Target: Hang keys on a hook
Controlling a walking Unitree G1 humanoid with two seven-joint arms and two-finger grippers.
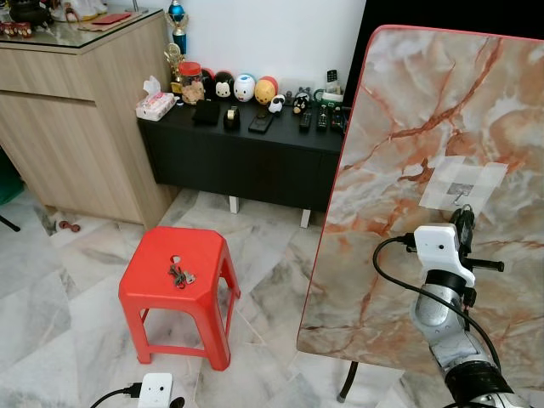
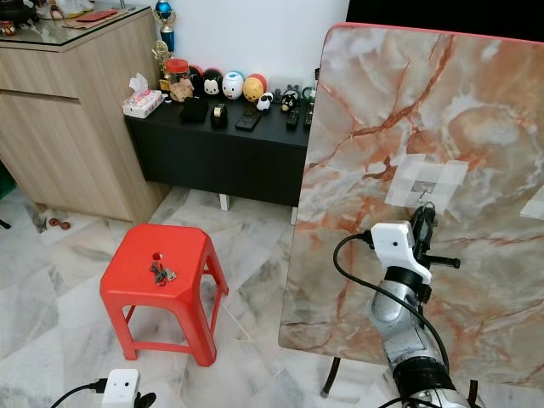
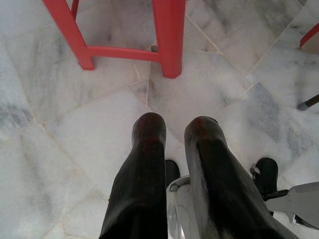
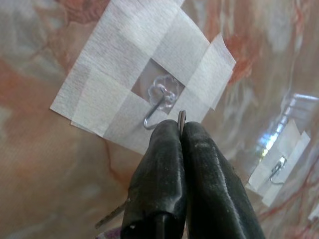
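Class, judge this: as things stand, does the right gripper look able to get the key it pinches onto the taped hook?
Probably yes. The right gripper holds the key just beside the hook, and nothing lies between them on the marble board.

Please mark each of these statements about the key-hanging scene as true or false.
1. A bunch of keys lies on the red stool. True.
2. The right gripper pinches a key just below the hook. True.
3. The pinched key already hangs on the hook. False: it sits between the shut jaws, short of the hook.
4. The hook is fixed to the wooden cabinet. False: it is taped to the marble-patterned board.
5. The left gripper grips a stool leg. False: it hangs over the floor, jaws apart.
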